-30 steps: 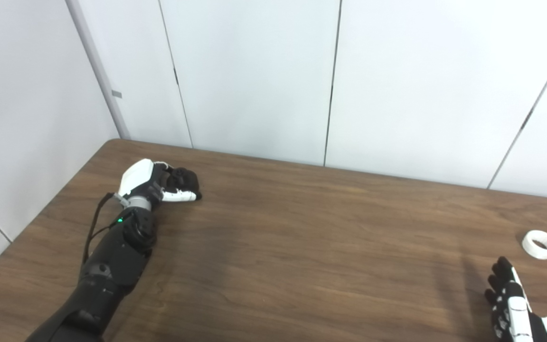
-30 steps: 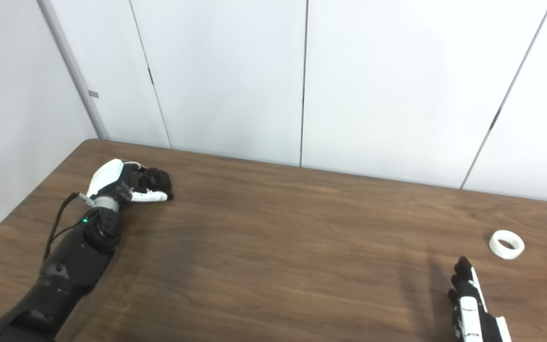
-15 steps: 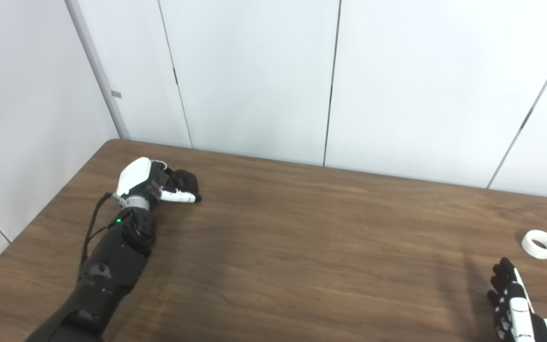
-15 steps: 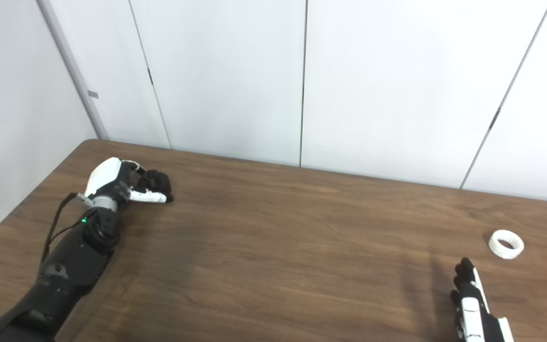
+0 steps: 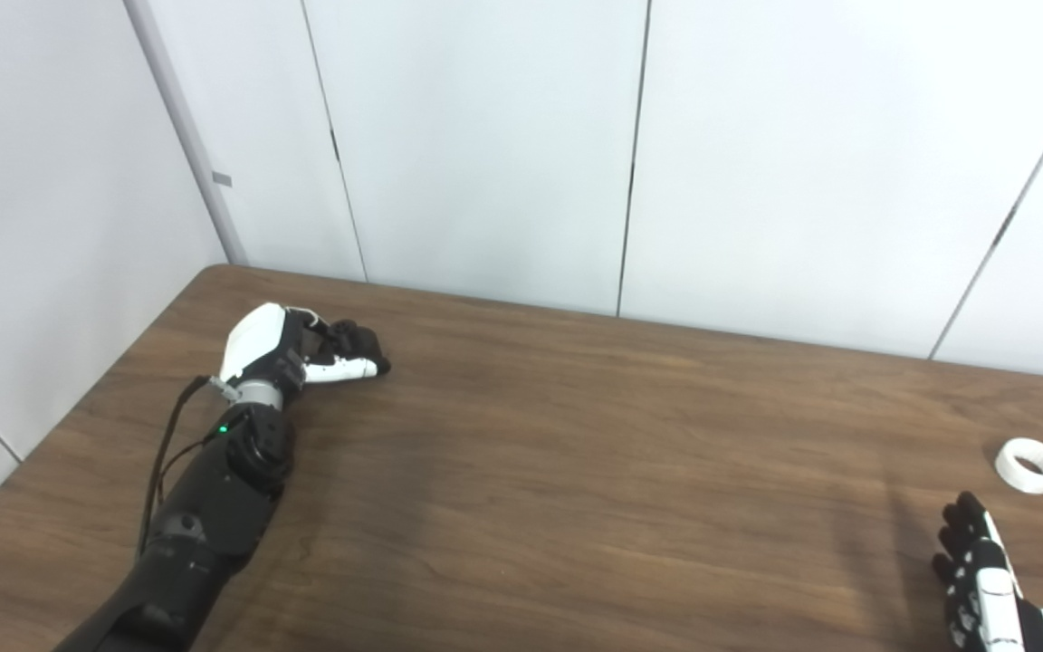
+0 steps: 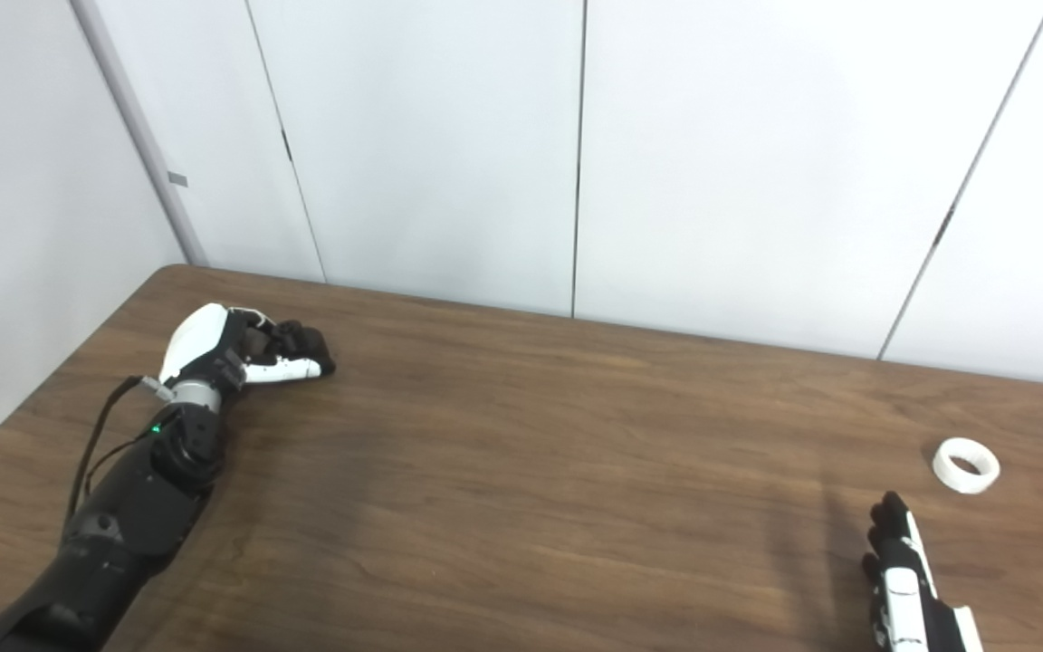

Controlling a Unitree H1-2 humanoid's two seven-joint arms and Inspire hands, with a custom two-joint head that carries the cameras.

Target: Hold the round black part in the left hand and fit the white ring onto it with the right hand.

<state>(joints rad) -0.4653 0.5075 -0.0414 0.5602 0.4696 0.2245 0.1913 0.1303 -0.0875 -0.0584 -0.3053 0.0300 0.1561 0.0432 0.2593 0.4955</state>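
Note:
My left hand rests at the far left of the wooden table, with its fingers curled around the round black part. The part is mostly hidden by the fingers and the thumb. The white ring lies flat on the table at the far right, apart from both hands. My right hand is at the bottom right edge, below and a little left of the ring. It is open, its fingers are stretched out, and it holds nothing.
White wall panels stand right behind the table's far edge and along its left side. A black cable runs along my left forearm.
My left hand has turned a little in place with the black part in it. My right hand has hardly moved. The ring has not moved.

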